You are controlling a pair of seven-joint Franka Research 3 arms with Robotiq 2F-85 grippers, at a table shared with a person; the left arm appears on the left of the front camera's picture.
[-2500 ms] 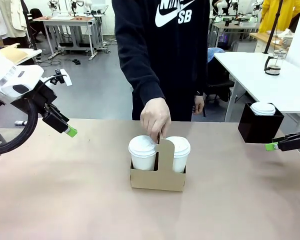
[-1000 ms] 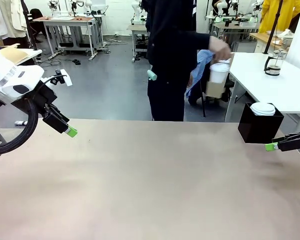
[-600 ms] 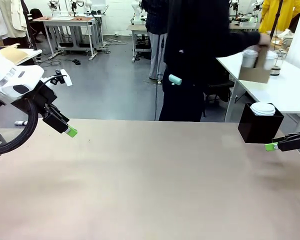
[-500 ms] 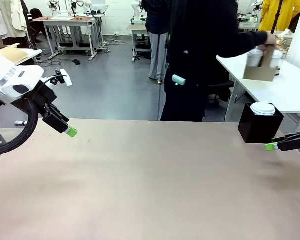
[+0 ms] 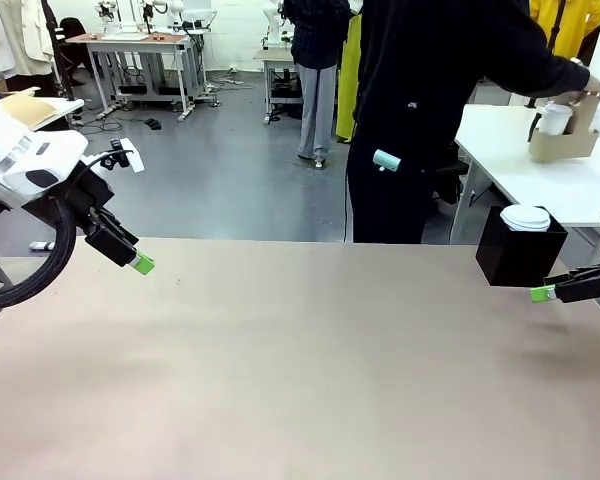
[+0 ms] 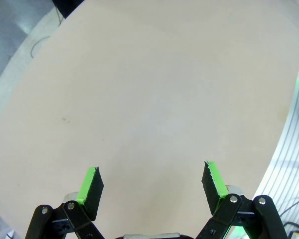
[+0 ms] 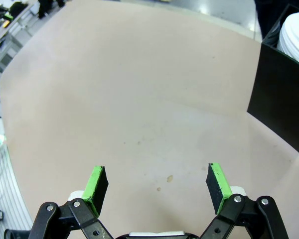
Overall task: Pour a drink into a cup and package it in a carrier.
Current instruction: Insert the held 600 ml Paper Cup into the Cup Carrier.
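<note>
The carrier (image 5: 563, 143) sat on the white side table (image 5: 540, 180) behind and to the right of your counter (image 5: 300, 370), with the person's hand (image 5: 592, 90) on its upright handle and a white cup (image 5: 554, 119) standing in it. The person (image 5: 430, 110) stood at the far edge of the counter, leaning and reaching out toward that table. You had a black box (image 5: 518, 256) at the counter's far right corner, a white lid (image 5: 526, 217) showing at its top. Your right pincer (image 7: 153, 184) hovered just beside that box, released, its green pads spread wide over bare counter with nothing between them. Your left pincer (image 6: 151, 180) hung over the counter's left side, well apart from everything, likewise released and holding nothing.
</note>
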